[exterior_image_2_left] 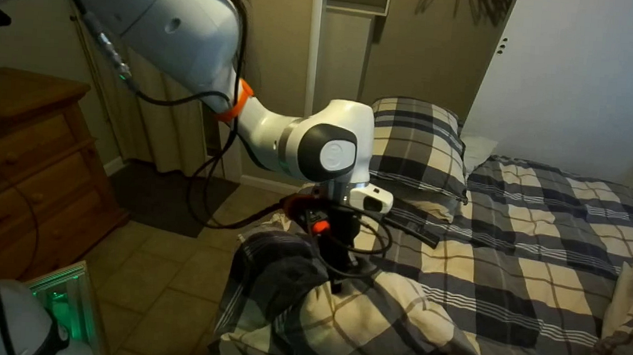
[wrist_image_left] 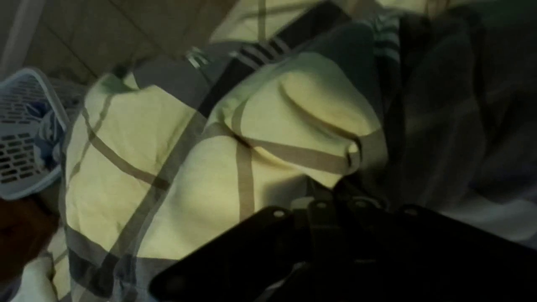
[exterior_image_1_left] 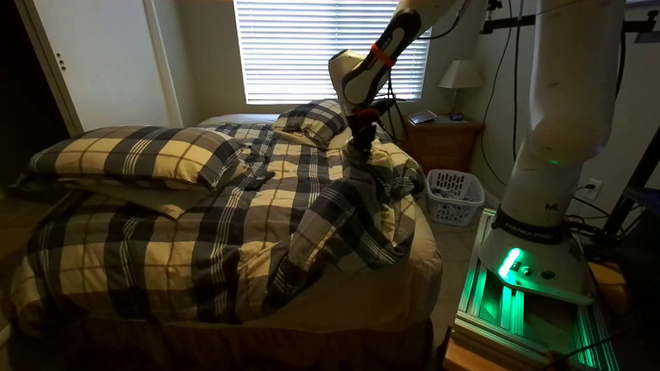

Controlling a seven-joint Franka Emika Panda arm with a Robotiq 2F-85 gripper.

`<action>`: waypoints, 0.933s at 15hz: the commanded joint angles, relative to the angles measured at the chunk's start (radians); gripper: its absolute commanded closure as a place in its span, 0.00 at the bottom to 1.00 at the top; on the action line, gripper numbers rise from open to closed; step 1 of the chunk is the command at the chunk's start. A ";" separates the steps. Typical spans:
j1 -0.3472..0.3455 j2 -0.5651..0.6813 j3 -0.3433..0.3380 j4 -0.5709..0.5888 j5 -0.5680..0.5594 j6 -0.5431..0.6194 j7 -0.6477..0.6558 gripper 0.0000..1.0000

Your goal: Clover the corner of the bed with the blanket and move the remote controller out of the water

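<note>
Bed (exterior_image_1_left: 356,304): beige cloth sides above a darker brown cloth skirt (exterior_image_1_left: 247,345). Thick padded-cloth blanket (exterior_image_1_left: 278,216), checked in cream, navy-black and tan, covers most of it; one edge is gathered into a raised peak. White, smooth-cased robot arm (exterior_image_1_left: 572,113) reaches over, wrist angled down onto that peak. Rounded beige cloth corner of the bed (exterior_image_1_left: 420,273) lies bare below the hanging folds. Plump cloth pillow (exterior_image_1_left: 134,157) in matching plaid rests well away from the arm.

Black two-finger metal gripper (wrist_image_left: 337,203): fingers together, a pinch of the blanket between the tips, as far as the dark wrist view lets me judge. Step in hand, my reading: covering the corner; cloth caught and lifted, not yet drawn over. Next move calls for carrying the pinched edge out past the bare corner and lowering it, grip tight, since bulky cloth may slip or bunch.

Small slim black bar-shaped remote controller (exterior_image_1_left: 260,180), so named from its outline: on the blanket near the pillow, well apart from the gripper. No water made out around it; this part looks unstarted.

Lettering: FRANKA EMIKA, slightly blurred, on the black band (exterior_image_1_left: 531,230) round the arm's base; ML on the white casing (exterior_image_1_left: 551,207) above. Mark on the round joint cover (exterior_image_2_left: 336,155): illegible.
</note>
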 commanded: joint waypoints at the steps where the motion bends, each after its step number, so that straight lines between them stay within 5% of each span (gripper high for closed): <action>1: -0.038 -0.185 -0.010 -0.186 -0.059 -0.130 -0.012 0.97; 5: -0.100 -0.269 -0.005 -0.297 -0.113 -0.246 -0.036 0.98; 9: -0.126 -0.341 0.003 -0.404 -0.055 -0.362 -0.216 0.98; 14: -0.141 -0.383 0.004 -0.482 -0.066 -0.620 -0.256 0.98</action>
